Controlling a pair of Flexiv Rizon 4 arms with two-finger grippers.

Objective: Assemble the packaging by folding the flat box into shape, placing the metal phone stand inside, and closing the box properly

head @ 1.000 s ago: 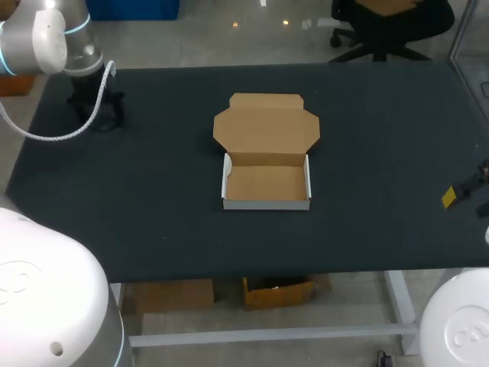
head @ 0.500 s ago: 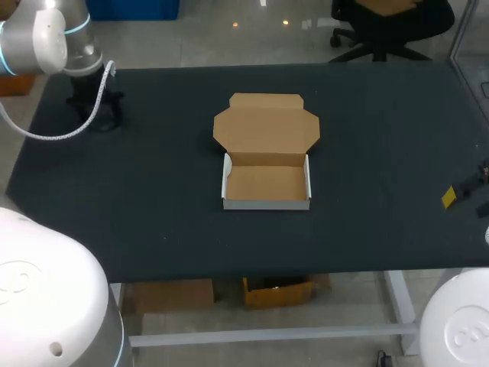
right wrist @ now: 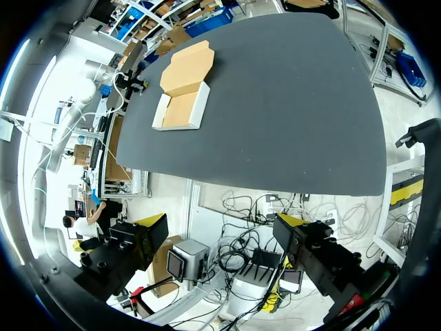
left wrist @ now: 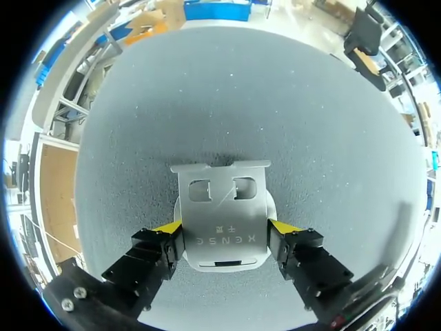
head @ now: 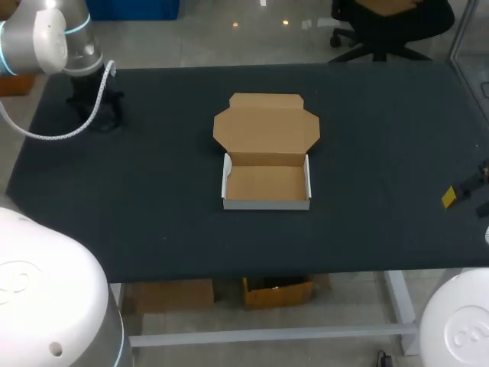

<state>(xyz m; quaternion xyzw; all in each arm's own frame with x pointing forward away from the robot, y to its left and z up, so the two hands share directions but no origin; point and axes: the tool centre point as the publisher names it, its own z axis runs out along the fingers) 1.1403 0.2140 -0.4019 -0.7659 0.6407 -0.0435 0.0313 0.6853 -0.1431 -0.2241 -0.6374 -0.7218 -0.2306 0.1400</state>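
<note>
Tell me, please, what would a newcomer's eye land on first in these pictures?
The open cardboard box stands out mid-table, its tray folded up and empty, its lid flap lying flat on the far side. At the far left corner of the dark table, the left claw grips the metal phone stand from both sides.

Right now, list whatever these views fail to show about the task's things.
Metal phone stand: in the head view, hidden under the left claw.
Right claw: in the head view, mostly cut off by the picture's right edge; little more than one yellow tip shows.
</note>
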